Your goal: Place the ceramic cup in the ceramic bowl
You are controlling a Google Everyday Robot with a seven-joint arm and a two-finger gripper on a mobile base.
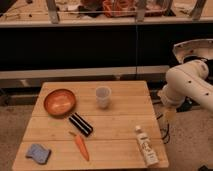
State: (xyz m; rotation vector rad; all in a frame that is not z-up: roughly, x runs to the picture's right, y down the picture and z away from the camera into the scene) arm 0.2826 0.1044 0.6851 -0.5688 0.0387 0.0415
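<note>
Released and holding nothing, the end effector [170,116] hangs just off the right edge of the wooden worktop [125,125]. From the left of the view, the ceramic bowl [59,102] sits on the worktop's back-left part and the ceramic cup [103,96] stands near it at back-centre, well apart from the end effector, so the reach must run leftward. The cup is upright, its long axis vertical and its mouth pointing up.

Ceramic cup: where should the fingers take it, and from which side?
Probably grip the ceramic cup across its upper wall, coming from the view's right: it stands upright, clear of the ceramic bowl to its left, and the gripper hangs open past the table edge there.
</note>
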